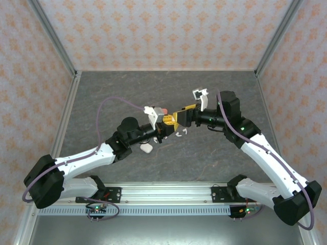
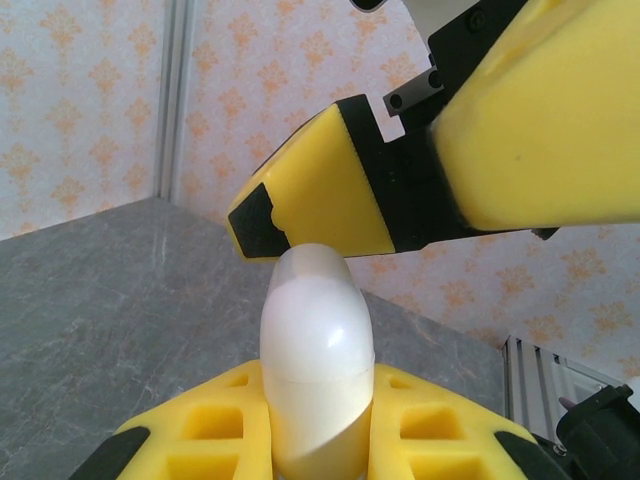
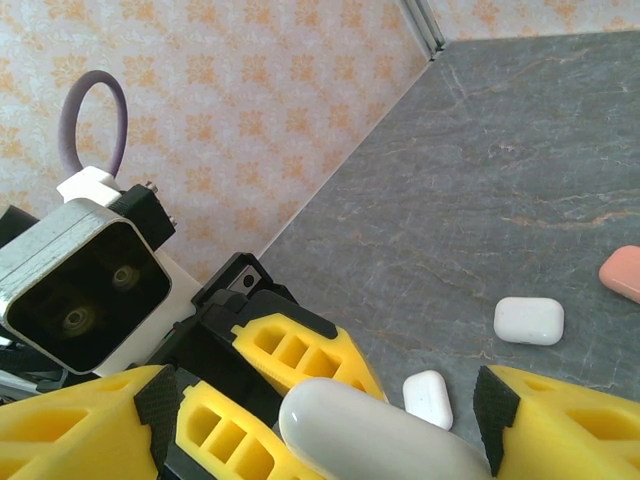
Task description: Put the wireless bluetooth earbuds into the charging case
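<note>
Table is grey. Both arms meet in the air over its middle. The left claw is clamped on the white charging case and holds it upright, lifted clear of the table. The right claw has its fingers apart around the case. One yellow finger sits right at the case's rounded top; cannot tell whether it touches.

The case lid looks closed and the seam runs unbroken, so nothing is inserted yet. Step in hand, as a judgement: case presented between the claws for opening.

Below the case on the table are a spare white case, a coral piece and a smaller white piece. Small white bits, likely the earbuds, lie just under the case; too small to be sure.

Next move calls for the right claw to flip the lid while the left grips firmly, then fetch an earbud from the table.
</note>
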You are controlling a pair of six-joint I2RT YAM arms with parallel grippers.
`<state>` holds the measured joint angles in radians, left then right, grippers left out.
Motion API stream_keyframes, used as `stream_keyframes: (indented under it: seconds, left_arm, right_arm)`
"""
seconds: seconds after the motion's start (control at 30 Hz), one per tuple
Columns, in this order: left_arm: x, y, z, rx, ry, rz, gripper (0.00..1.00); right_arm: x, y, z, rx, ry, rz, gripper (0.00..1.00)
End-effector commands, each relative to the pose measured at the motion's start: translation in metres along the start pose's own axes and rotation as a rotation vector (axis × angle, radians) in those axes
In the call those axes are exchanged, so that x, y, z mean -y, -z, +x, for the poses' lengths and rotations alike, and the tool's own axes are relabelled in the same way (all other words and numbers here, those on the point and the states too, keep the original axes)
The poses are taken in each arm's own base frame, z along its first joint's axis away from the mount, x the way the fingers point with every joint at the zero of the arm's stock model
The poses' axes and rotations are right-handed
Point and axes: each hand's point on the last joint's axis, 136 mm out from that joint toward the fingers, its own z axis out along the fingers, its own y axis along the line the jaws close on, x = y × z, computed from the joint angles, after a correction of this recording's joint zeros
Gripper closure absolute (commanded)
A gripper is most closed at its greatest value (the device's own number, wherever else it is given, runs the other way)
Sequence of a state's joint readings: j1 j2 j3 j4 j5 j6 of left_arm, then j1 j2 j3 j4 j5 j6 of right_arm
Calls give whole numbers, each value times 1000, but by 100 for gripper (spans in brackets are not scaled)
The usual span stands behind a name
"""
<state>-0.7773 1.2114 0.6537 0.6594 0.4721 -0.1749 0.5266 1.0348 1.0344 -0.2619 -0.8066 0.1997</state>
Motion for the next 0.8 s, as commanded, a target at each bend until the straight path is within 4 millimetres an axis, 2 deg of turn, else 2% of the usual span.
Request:
stream_keyframes:
  seconds: [0.0, 0.17, 0.37, 0.43, 0.57, 0.67, 0.77]
  left_arm:
    - [3, 0, -11, 27, -28, 3, 100]
    - [-4, 2, -8, 17, -15, -37, 100]
    - [-21, 6, -1, -18, -1, -124, 100]
    - [-30, 9, 1, -31, 11, -148, 100]
    - [-58, 18, 6, -58, 40, -214, 100]
    - [-86, 26, 15, -129, 41, -299, 100]
    - [-115, 35, 28, -202, 63, -369, 100]
  right_arm:
    - [3, 3, -3, 21, 37, 27, 20]
    - [17, 12, -10, 44, 53, 148, 17]
    - [37, 29, -18, 89, 59, 292, 0]
    - [42, 34, -18, 112, 48, 321, 1]
    - [63, 44, -13, 149, 9, 421, 1]
    - [87, 58, -5, 192, -53, 542, 1]
    - [100, 64, 6, 214, -103, 580, 1]
